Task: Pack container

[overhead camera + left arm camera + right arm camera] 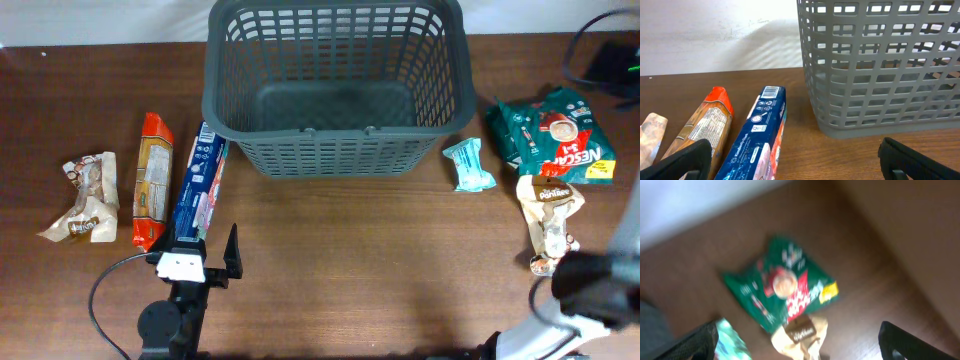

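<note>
The dark grey slotted basket (338, 140) stands empty at the table's back centre; its wall fills the right of the left wrist view (880, 75). My left gripper (203, 250) is open and low over the table, its left finger at the near end of a blue tissue pack (200, 180), which also shows in the left wrist view (757, 142). My right gripper (592, 285) is open and blurred, at the back right corner, near the green Nescafe bag. In the right wrist view a beige snack packet (801, 332) lies between its spread fingers (800, 352).
Left of the basket lie an orange biscuit packet (152, 180) and a beige wrapper (88, 197). To the right lie a small teal packet (468, 165) and a green Nescafe bag (553, 133). My right gripper and its cable are at the back right corner (610, 65).
</note>
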### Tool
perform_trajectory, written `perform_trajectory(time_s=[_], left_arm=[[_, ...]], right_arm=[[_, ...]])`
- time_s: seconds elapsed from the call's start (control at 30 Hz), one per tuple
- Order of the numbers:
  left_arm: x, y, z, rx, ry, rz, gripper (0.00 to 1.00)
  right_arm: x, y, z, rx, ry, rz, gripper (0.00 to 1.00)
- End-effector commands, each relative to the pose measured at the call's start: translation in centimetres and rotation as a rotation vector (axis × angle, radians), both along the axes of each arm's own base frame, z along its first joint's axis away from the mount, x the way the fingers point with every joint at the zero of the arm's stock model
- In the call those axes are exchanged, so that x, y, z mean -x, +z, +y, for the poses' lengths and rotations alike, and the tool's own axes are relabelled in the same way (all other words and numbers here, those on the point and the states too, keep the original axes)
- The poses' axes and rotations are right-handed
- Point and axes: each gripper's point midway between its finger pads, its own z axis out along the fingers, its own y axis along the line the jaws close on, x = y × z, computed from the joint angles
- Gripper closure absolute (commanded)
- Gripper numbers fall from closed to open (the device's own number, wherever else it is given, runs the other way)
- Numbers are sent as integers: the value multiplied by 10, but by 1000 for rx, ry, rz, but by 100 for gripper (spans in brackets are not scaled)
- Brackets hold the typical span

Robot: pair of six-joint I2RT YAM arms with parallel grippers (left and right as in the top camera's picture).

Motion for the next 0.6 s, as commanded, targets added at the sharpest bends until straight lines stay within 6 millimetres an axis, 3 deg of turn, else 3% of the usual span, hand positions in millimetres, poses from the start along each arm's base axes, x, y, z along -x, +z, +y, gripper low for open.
perform_trajectory(time_s=[0.0, 0.03, 0.07, 0.2, 0.47, 0.57], left_arm=[[0, -1, -1, 3, -7, -3, 1], [0, -1, -1, 3, -7, -3, 1], [0, -1, -1, 3, -7, -4, 1], [0, -1, -1, 3, -7, -3, 1], [0, -1, -1, 3, -7, -4, 1], [0, -1, -1, 3, -7, -4, 1]], right_arm=[[-22, -79, 14, -23, 135, 178, 0], [-27, -94, 17, -25, 159, 205, 1], [-35, -125, 23, -32, 200, 260, 1], [-44, -185, 31, -73, 227, 358, 1], [-43, -278, 38, -140, 243, 534, 1], [-43, -297, 38, -147, 241, 559, 1]])
